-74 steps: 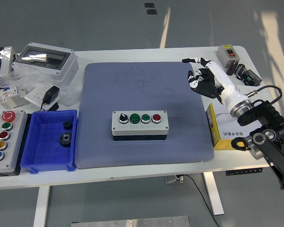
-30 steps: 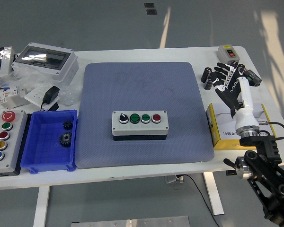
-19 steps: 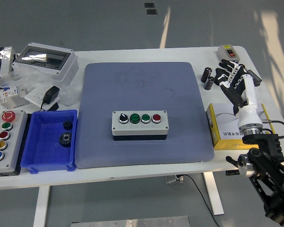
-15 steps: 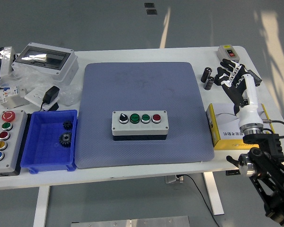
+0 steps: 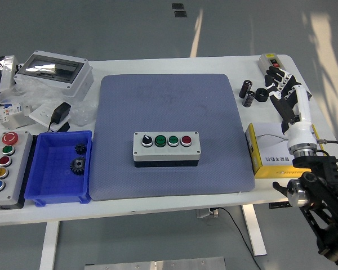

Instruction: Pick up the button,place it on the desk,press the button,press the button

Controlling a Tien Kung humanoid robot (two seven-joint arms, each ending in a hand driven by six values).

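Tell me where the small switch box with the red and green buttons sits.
In the head view, the switch box lies at the table's far right corner, just beyond the right hand, partly covered by it.

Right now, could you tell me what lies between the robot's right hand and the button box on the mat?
In the head view, only two small black cylinders, another small black part and bare blue mat.

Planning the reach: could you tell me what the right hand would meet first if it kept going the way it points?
Probably the small grey switch box at the far right table corner; the right hand points at it, though height is unclear.

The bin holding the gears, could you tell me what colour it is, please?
Blue; the bin shows clearly in the head view, at the table's near left.
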